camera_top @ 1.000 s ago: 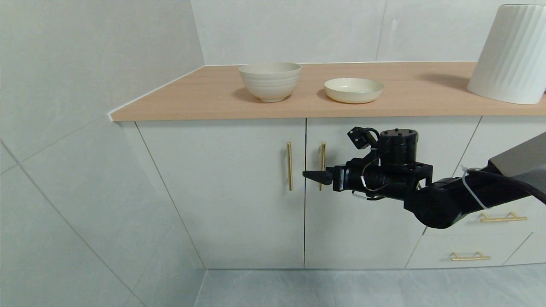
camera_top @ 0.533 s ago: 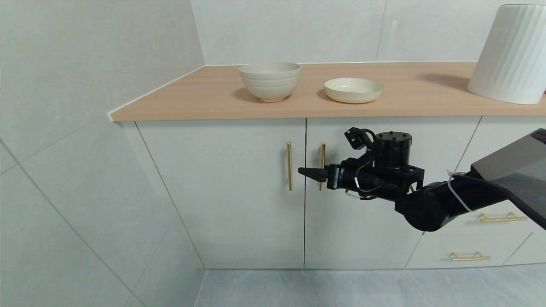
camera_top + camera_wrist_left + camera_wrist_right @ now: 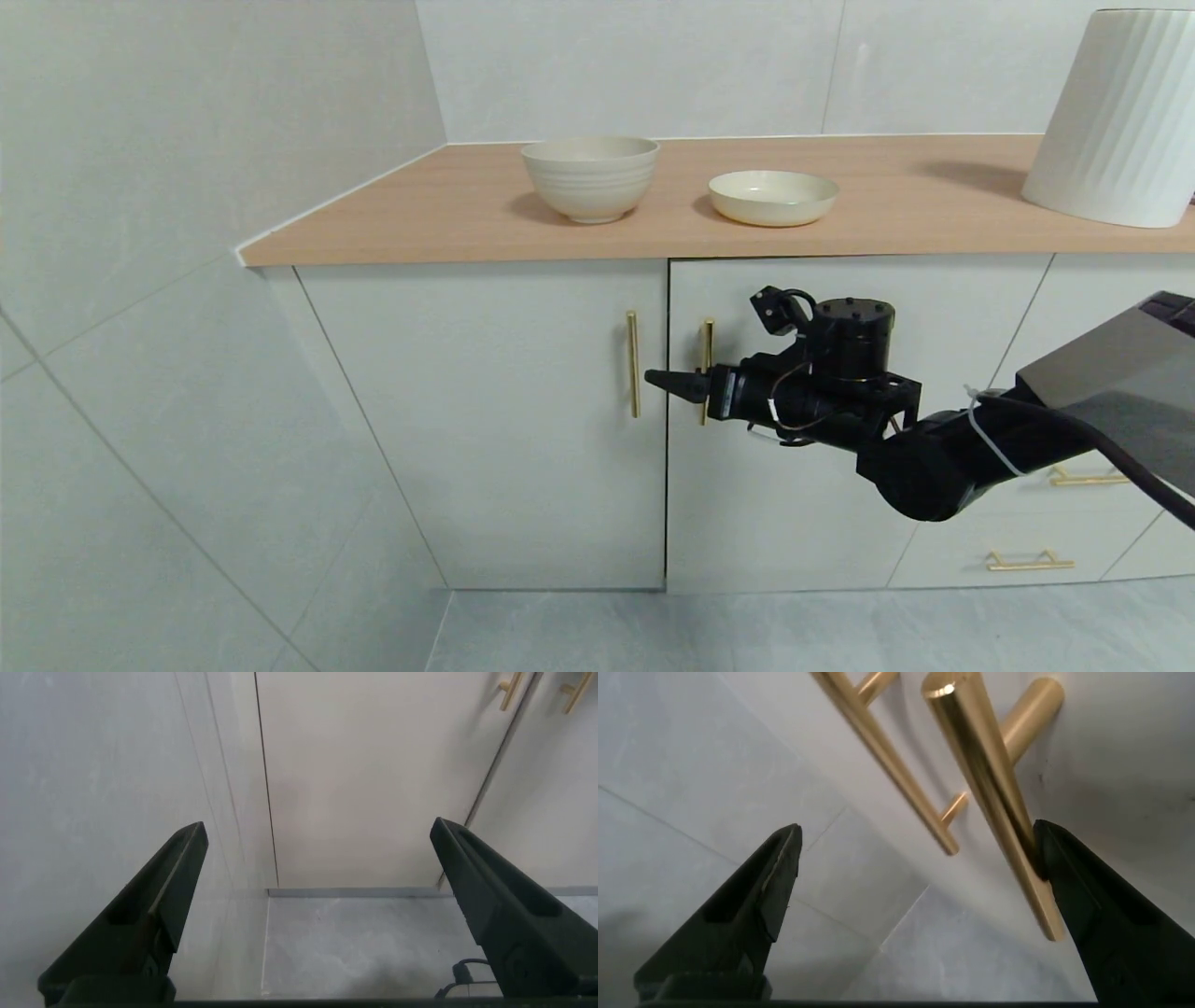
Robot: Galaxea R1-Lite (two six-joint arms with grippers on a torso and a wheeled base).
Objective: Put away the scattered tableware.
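Note:
A deep cream bowl (image 3: 591, 177) and a shallow cream dish (image 3: 773, 197) stand side by side on the wooden countertop (image 3: 392, 219). Below it, my right gripper (image 3: 668, 384) is level with the gold handles of the two cabinet doors. In the right wrist view the right gripper (image 3: 915, 919) is open, and the nearer gold handle (image 3: 994, 812) runs between its fingers, against one fingertip (image 3: 1088, 905). The other door's handle (image 3: 878, 742) lies just beyond. My left gripper (image 3: 322, 919) is open and holds nothing, held back from the cabinet and pointing level toward the left door.
A tall white ribbed container (image 3: 1120, 121) stands at the counter's right end. Tiled walls close in the left side and the back. Drawers with gold pulls (image 3: 1027, 561) sit right of the doors. Grey floor (image 3: 747, 635) lies in front.
My right arm has pushed leftward, fingertips now past the right door's handle. That handle sits slightly lower and a dark gap shows along the door's top, so the door has come slightly ajar.

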